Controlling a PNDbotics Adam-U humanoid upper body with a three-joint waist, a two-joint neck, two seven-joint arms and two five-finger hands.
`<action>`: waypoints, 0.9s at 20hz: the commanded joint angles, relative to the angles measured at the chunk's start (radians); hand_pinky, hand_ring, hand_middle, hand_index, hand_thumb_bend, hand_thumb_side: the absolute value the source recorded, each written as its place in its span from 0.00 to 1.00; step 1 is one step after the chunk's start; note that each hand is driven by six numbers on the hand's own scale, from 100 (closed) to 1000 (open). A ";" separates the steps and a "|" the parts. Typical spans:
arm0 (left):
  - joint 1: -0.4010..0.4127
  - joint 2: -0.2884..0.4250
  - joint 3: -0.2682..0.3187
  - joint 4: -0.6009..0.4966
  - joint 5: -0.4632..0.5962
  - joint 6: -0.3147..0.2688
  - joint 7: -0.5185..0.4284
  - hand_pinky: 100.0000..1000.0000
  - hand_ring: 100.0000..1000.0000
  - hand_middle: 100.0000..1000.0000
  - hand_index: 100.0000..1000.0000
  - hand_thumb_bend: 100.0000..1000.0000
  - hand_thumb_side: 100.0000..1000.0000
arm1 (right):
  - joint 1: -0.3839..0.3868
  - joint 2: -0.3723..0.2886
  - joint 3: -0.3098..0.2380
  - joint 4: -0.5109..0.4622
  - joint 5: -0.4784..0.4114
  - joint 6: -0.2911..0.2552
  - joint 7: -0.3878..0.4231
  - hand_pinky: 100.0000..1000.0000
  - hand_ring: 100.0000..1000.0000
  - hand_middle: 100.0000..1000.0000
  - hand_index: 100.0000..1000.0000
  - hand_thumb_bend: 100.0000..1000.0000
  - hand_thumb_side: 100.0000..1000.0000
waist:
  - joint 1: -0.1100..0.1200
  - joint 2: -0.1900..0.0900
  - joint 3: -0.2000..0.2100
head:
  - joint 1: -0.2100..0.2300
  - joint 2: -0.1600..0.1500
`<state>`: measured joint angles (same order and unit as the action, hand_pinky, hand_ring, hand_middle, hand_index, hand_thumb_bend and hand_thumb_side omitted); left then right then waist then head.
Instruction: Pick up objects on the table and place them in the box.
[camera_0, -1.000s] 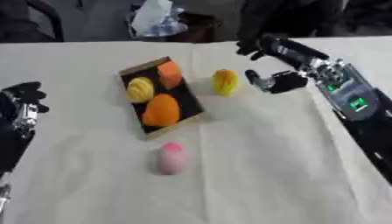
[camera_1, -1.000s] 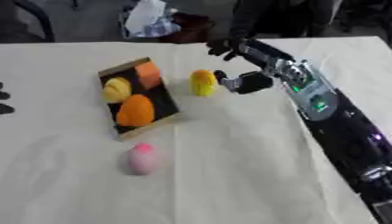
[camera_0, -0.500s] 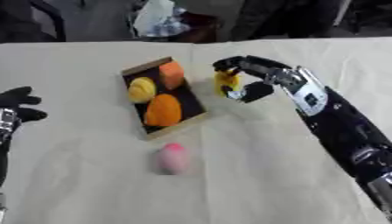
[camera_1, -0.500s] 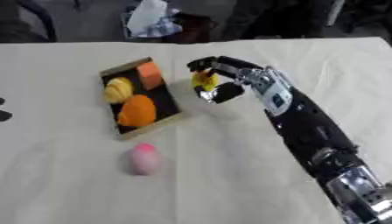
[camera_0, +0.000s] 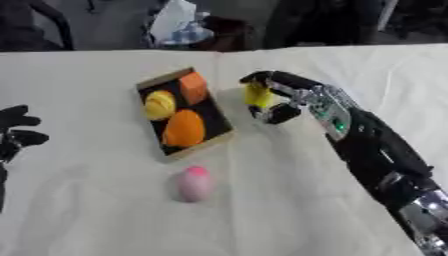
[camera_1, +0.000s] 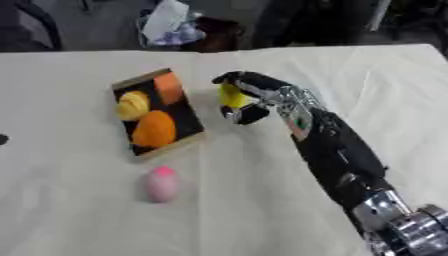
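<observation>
A shallow wooden box (camera_0: 149, 85) with a dark floor lies left of centre, holding a yellow fruit (camera_0: 159, 104), an orange one (camera_0: 184, 128) and an orange block (camera_0: 192, 87). Just right of the box sits a small yellow object (camera_0: 256, 94). My right hand (camera_0: 282, 98) is curled round it, fingers over its top and thumb below. A pink egg-shaped object (camera_0: 193, 182) lies on the cloth below the box, apart from both hands. My left hand (camera_0: 14, 132) rests at the left edge with relaxed fingers, holding nothing.
A cream cloth (camera_0: 262, 210) covers the table. Beyond the far edge lie a white bag (camera_0: 179, 22) and dark clutter. My right forearm (camera_0: 376, 150) crosses the right side of the table.
My right hand has moved left from beside the yellow object and closed round it. The view has shifted a little; my left hand has hardly moved.
</observation>
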<state>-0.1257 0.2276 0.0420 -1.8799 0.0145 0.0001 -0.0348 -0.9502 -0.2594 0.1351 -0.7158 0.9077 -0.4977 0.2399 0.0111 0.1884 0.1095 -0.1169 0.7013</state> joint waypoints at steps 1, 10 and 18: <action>-0.006 0.011 0.010 -0.010 0.005 -0.001 -0.004 0.66 0.53 0.59 0.77 0.00 0.82 | -0.018 -0.005 -0.010 0.014 0.035 -0.011 -0.025 0.85 0.96 0.91 0.96 0.00 0.17 | 0.011 -0.024 0.001 | -0.003 -0.012; -0.008 0.004 0.000 -0.006 -0.003 -0.001 -0.013 0.67 0.54 0.59 0.77 0.00 0.82 | -0.052 -0.030 -0.049 0.062 0.149 0.089 -0.136 0.81 0.89 0.85 0.91 0.00 0.00 | 0.015 -0.023 0.020 | -0.021 -0.021; -0.008 0.000 -0.006 -0.002 -0.003 0.000 -0.018 0.67 0.54 0.59 0.77 0.00 0.82 | -0.055 -0.009 -0.051 0.115 0.290 0.208 -0.216 0.72 0.76 0.69 0.81 0.04 0.00 | 0.015 -0.024 0.029 | -0.028 -0.026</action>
<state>-0.1251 0.2180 0.0353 -1.8729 0.0128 0.0020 -0.0496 -0.9926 -0.2611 0.0894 -0.6081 1.1704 -0.3058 0.0328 0.0111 0.1884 0.1375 -0.1422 0.6917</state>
